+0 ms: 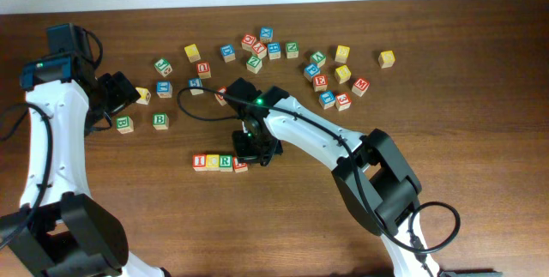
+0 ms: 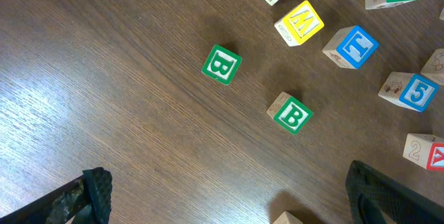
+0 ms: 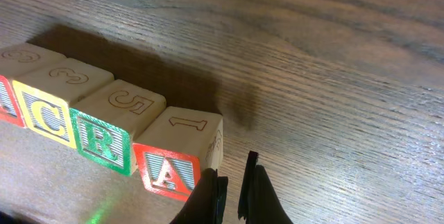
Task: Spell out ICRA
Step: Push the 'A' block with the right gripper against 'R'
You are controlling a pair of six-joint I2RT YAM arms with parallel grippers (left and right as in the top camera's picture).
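Four letter blocks lie in a row on the wooden table. They read I, C, R and A. In the right wrist view the yellow C, green R and red A touch side by side. My right gripper is shut and empty, with its left finger against the right side of the A block; it also shows in the overhead view. My left gripper is wide open and empty above the table at the left.
Several loose letter blocks are scattered across the back of the table. Two green B blocks lie ahead of my left gripper. A plain block corner shows between its fingers. A black cable runs behind the row.
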